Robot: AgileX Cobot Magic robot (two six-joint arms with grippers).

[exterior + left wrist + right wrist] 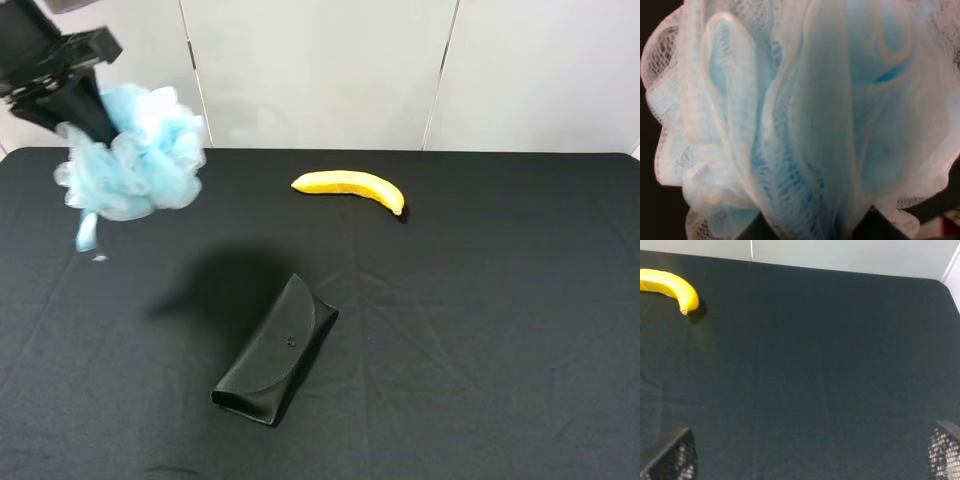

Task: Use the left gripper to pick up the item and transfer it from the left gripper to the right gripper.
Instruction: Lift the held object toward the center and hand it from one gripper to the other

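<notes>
The item, a fluffy light-blue and white mesh pouf, hangs in the air at the far left, well above the black table, its pale ribbon loop dangling below. My left gripper is shut on it from the upper left. The pouf fills the left wrist view. My right gripper is out of the exterior high view. In the right wrist view its two ribbed fingertips stand wide apart over bare cloth, open and empty.
A yellow banana lies at the back centre of the black table and shows in the right wrist view. A flat black glasses case lies front centre. The pouf's shadow falls left of the case.
</notes>
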